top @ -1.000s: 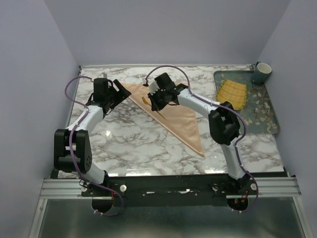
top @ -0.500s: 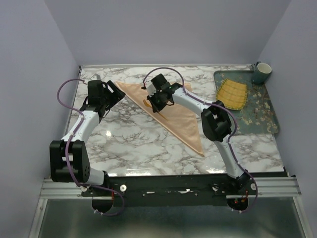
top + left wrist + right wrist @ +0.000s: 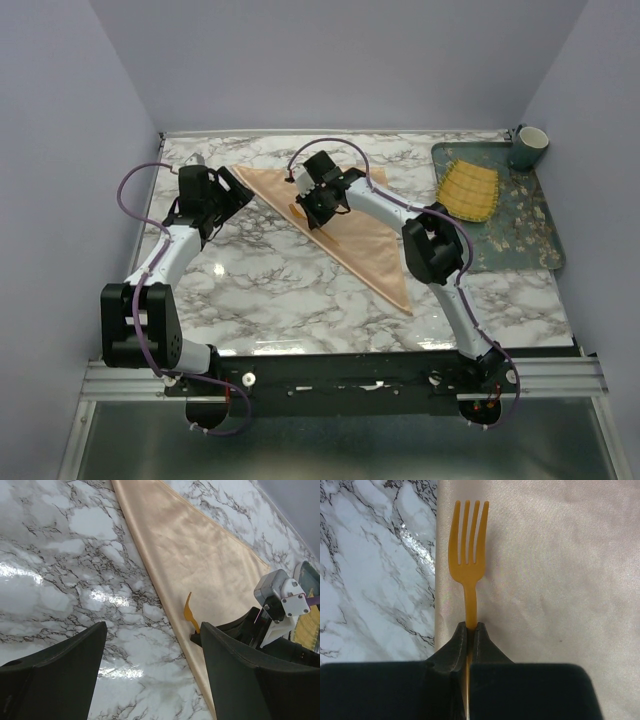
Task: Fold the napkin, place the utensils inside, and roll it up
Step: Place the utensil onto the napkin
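While the right gripper (image 3: 312, 208) keeps its place over the napkin (image 3: 355, 235), the left gripper (image 3: 228, 190) has drawn back from its spot of a second ago toward nine o'clock, and the left arm's elbow sits lower and nearer the wall. The right arm's elbow has also edged in toward the cloth since then.

Peach-orange and faintly glossy, the napkin lies folded into a long triangle on the marble table (image 3: 280, 290), its point reaching toward five o'clock. White stone with grey veins and bright glare patches makes up that surface. At two o'clock a dark patterned tray (image 3: 530, 225) carries a yellow checked cloth (image 3: 468, 190), with a grey-green cup (image 3: 529, 146) at its far corner.

From above, the fork (image 3: 468, 555) is hardly more than an orange sliver under the right wrist. Close up, the right wrist view shows it plainly: translucent orange plastic, four tines, a slim handle pinched between the black fingers (image 3: 454, 650), which are clamped tight on it. Its tines lie over the napkin's left edge, just beside bare marble.

Only the left wrist view shows the left fingers (image 3: 55, 665) spread wide with nothing between them, over marble, with the napkin's long edge and the fork's raised end beyond.
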